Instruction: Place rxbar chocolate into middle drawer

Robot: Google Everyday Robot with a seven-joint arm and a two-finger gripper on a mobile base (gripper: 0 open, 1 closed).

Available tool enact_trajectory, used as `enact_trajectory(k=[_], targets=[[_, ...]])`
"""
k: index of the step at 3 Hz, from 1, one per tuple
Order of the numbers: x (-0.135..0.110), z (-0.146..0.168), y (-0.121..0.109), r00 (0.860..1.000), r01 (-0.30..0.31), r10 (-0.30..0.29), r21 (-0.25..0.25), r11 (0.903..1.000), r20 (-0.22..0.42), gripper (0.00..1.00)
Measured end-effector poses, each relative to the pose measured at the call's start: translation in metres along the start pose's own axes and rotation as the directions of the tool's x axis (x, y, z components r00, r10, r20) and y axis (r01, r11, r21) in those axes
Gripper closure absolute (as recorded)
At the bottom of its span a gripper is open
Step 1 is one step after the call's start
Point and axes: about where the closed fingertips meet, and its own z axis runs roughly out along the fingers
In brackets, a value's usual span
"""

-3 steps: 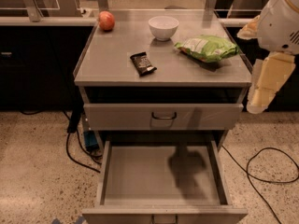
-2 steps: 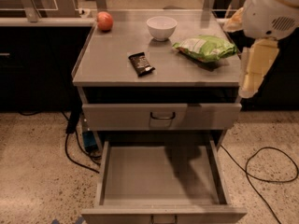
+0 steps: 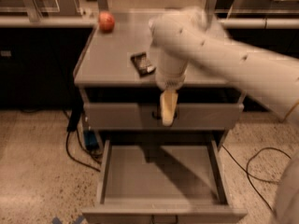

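The rxbar chocolate (image 3: 142, 63), a small flat black bar, lies on the grey cabinet top (image 3: 112, 59), left of centre. My white arm (image 3: 219, 55) sweeps in from the right across the top. My gripper (image 3: 168, 107) hangs down in front of the closed drawer (image 3: 117, 116), just right of and below the bar, not touching it. The drawer (image 3: 163, 176) below is pulled out and nothing lies in it.
A red apple (image 3: 106, 21) sits at the back left of the cabinet top. My arm hides the right part of the top. Cables (image 3: 77, 148) and a blue object (image 3: 91, 138) lie on the floor at left; another cable (image 3: 261, 164) lies at right.
My arm has swung left from the cabinet's right side across the top. The gripper now hangs in front of the closed drawer near the bar. The bowl and green bag are now hidden.
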Motion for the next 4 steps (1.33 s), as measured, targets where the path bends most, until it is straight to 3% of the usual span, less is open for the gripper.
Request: enact_trajectory(k=[2, 3, 4], targets=[[-0.001, -0.014, -0.005, 1.000, 0.000, 0.000, 0.000, 1.0000, 0.000, 0.00], [-0.014, -0.070, -0.022, 0.998, 0.057, -0.057, 0.018, 0.9982, 0.007, 0.00], [-0.041, -0.135, -0.049, 0.994, 0.107, -0.110, 0.088, 0.9904, 0.029, 0.00]])
